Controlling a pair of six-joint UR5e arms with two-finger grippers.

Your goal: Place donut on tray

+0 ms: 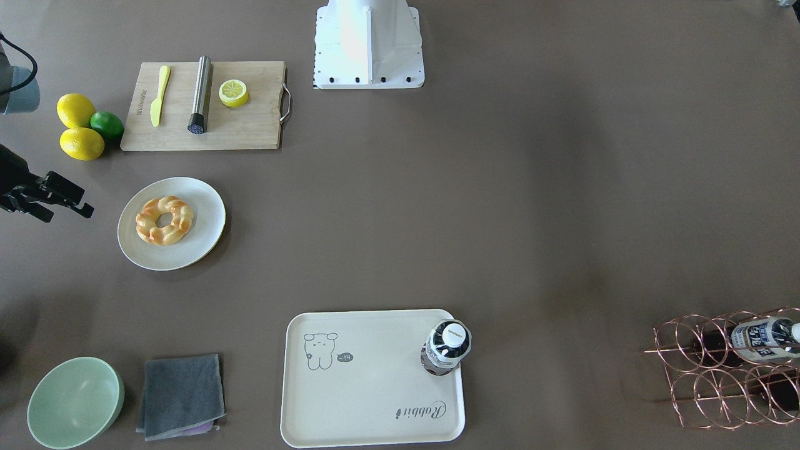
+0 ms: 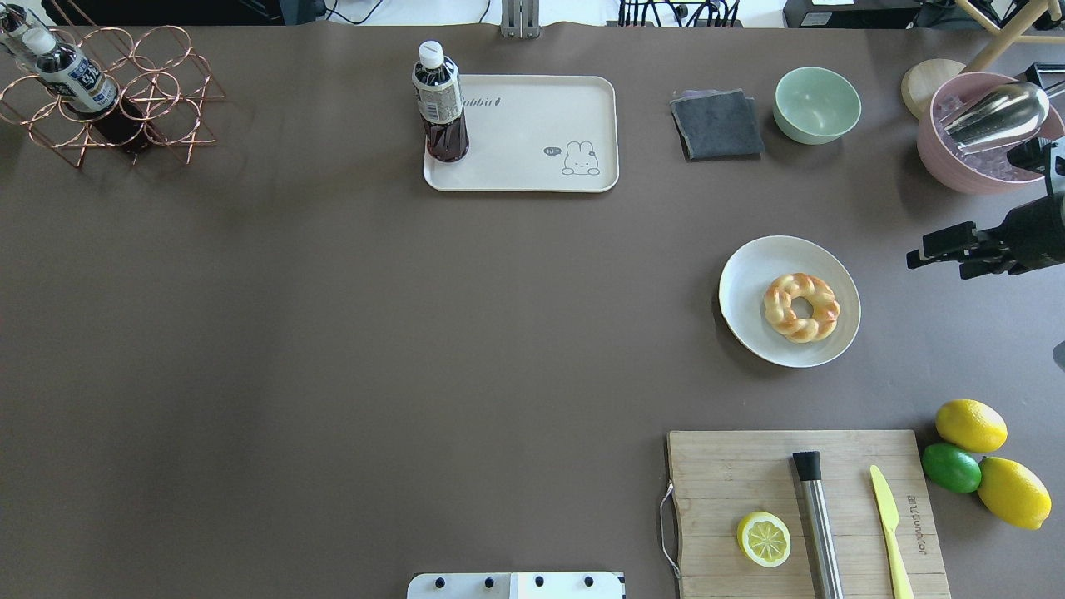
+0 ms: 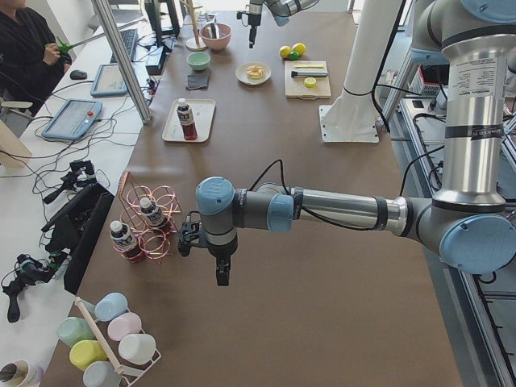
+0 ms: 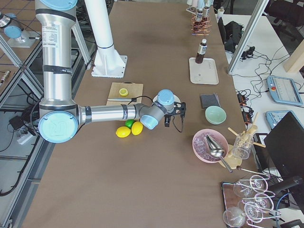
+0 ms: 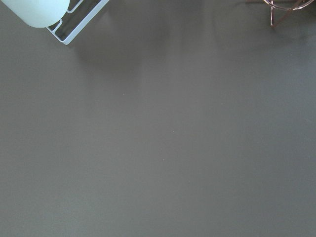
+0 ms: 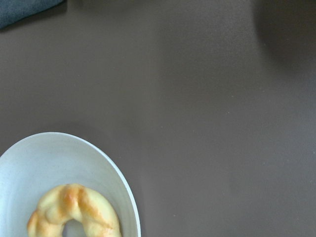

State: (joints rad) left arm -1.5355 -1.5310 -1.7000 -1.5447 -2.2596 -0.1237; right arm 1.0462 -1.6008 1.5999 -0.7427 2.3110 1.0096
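The donut (image 1: 164,220), a golden twisted ring, lies on a round off-white plate (image 1: 203,203); it also shows in the overhead view (image 2: 801,307) and at the bottom left of the right wrist view (image 6: 74,212). The cream tray (image 1: 369,381) with the bear drawing lies across the table (image 2: 532,133); a dark drink bottle (image 1: 447,347) stands on one corner. My right gripper (image 1: 78,200) hovers beside the plate, apart from it, open and empty (image 2: 919,254). My left gripper (image 3: 222,278) points down over bare table at the other end; I cannot tell its state.
A wooden cutting board (image 2: 749,466) holds a lemon half (image 2: 764,538), a steel tool and a yellow knife. Two lemons and a lime (image 2: 951,467) lie beside it. A green bowl (image 2: 817,103), a grey cloth (image 2: 716,123), a pink bowl (image 2: 940,150) and a copper bottle rack (image 2: 100,100) stand along the far side.
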